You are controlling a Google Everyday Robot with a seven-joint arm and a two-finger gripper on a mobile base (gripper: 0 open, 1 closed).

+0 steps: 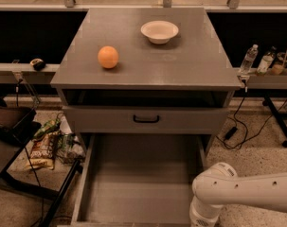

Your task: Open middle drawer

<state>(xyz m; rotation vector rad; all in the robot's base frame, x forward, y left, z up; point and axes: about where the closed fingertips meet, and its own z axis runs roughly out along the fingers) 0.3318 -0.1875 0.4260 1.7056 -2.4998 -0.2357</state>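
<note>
Where the flat grey counter (181,72) ends at its front edge, a dark recess is seen beneath it. Under that recess a narrow grey drawer front (95,119) with a short black loop handle (146,119) is seen closed. Below that front, the wide grey middle drawer (138,188) is found drawn far out toward the camera from under the counter's front edge. Its deep, plain grey inside is laid bare, and its own front panel is cut off by the lower border of the view.

On the counter, a round orange ball (108,56) is set near the left edge, toward the front left corner. A shallow white round bowl (159,31) is placed near the back edge, right of the middle and well apart from the ball.

Off the counter's front right corner, a smooth white rounded robot arm (237,193) is seen just beside the right wall of the drawn-out drawer. It is bent downward and carried past the lower border. The gripper is hidden out of view there, so whether it is released or clenched cannot be told.

Beyond the counter's right edge, clear plastic bottles (249,59) are stood on a side ledge, and a black cable (237,126) is trailed over the speckled floor. Beyond the left edge, crumpled snack bags (43,148) are heaped on the floor.
</note>
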